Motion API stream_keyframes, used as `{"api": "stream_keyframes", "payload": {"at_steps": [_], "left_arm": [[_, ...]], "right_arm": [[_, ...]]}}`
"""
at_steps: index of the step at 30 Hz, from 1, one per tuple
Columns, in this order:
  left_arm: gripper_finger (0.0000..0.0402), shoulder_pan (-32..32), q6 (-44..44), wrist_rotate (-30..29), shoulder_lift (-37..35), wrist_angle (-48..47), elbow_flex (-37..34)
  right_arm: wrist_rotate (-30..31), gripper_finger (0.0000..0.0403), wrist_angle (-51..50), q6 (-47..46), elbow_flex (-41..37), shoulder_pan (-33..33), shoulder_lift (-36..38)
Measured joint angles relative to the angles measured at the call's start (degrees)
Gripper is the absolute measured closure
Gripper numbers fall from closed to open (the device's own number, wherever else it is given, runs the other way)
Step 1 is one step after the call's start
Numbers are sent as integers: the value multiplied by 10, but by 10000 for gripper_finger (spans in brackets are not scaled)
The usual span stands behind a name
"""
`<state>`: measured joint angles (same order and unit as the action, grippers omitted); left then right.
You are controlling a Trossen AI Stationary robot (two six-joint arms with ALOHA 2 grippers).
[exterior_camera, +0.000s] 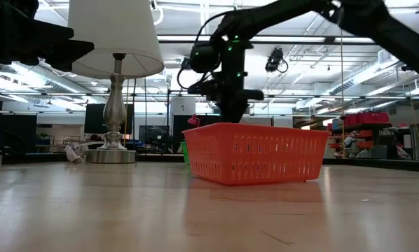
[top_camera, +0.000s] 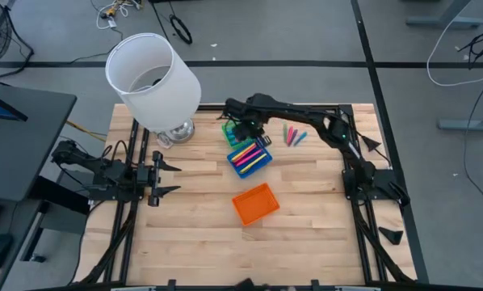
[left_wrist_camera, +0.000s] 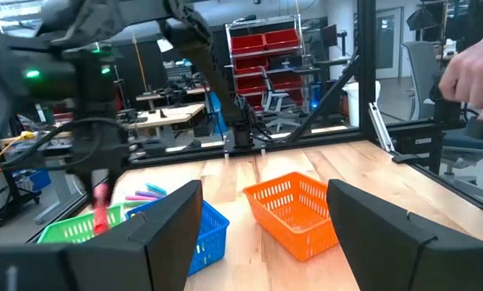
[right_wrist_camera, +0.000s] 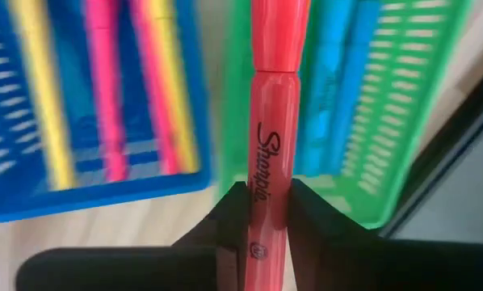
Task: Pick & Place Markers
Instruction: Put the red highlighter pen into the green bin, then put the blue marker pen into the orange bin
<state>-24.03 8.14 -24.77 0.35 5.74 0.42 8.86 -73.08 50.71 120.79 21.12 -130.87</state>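
Several markers already lie in the blue tray (top_camera: 249, 157) mid-counter, a few wait loose (top_camera: 294, 135) toward the far edge, and the right tool (right_wrist_camera: 256, 212), clamped on a pink-red Sharpie marker (right_wrist_camera: 271, 121), hovers over the green tray (right_wrist_camera: 403, 105); the left tool (top_camera: 162, 177), fingers apart, idles.

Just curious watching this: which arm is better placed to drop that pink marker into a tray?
Right: its fingers already grip the pink marker above the green tray. The left gripper waits open, far off.

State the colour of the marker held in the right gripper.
Pinkish red, clearest in the right wrist view: the Sharpie marker between the right gripper fingers.
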Motion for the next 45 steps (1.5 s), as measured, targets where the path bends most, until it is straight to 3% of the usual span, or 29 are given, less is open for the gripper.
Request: {"api": "stream_keyframes", "payload": {"at_steps": [7, 33, 45], "left_arm": [[129, 0, 0, 0, 0, 0, 0], [129, 0, 0, 0, 0, 0, 0], [129, 0, 0, 0, 0, 0, 0]], "right_arm": [[18, 348, 2, 32, 64, 29, -55], [-23, 346, 41, 35, 40, 24, -57], [-18, 249, 42, 10, 32, 24, -57]]}}
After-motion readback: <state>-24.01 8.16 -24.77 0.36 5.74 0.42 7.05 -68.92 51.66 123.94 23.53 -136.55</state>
